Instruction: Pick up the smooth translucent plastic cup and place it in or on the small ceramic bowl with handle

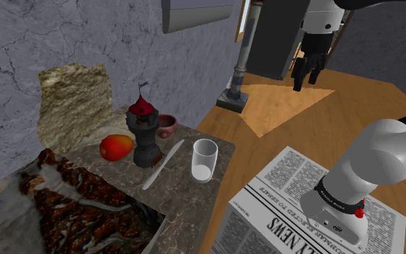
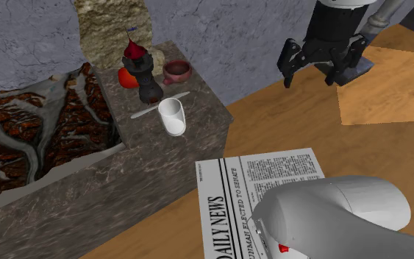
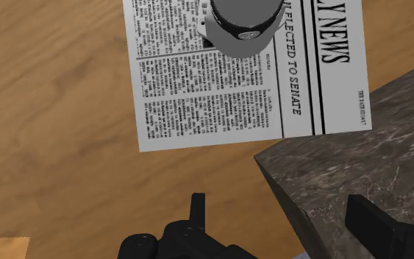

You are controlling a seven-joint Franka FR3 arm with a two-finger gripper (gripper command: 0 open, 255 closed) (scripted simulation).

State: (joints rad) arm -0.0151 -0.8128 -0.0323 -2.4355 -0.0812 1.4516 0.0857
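Well, my gripper (image 1: 306, 83) hangs w/ fingers spread, far from clear cup (image 1: 204, 160). Pale knife (image 1: 163, 164) lies betw. it & pinkish bowl (image 1: 166, 125); dark chess-piece figure beside.

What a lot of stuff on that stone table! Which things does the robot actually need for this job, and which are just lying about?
Needed: clear cup; small reddish bowl with handle; gripper, open.
Lying about: red-orange fruit; black chess-piece figure with red top; pale knife.
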